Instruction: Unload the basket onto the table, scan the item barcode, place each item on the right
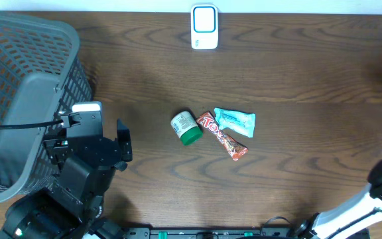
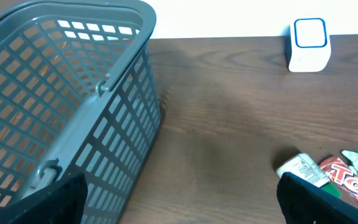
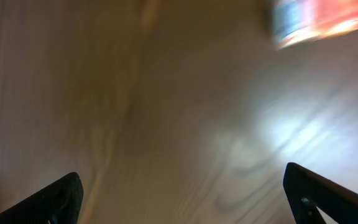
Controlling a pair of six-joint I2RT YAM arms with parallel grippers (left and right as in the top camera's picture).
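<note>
Table: dark wood grain; carries everything below.
Basket: grey mesh, at the left edge toward the far left corner; plays no part in the scan.
Left gripper: jaws wide, nothing between them; beside the basket, toward the front left corner.
Right gripper: jaws wide and empty, over bare table; the view is blurred; its arm stands at the front right corner.
Scanner: white box with a blue-rimmed face, at the middle of the far edge, well apart from the goods.
Bar: red wrapper, mid-table, between jar and packet. Judged light, slick and bendable; grip across the narrow width at mid-length.
Packet: teal sachet, touching the bar's far end. Judged light, soft and crinkly; pinch a sealed end.
Jar: on its side, green lid toward the front edge. Judged stiff, light and prone to roll; grip across the body, not the lid.
Barcodes: none legible.
</note>
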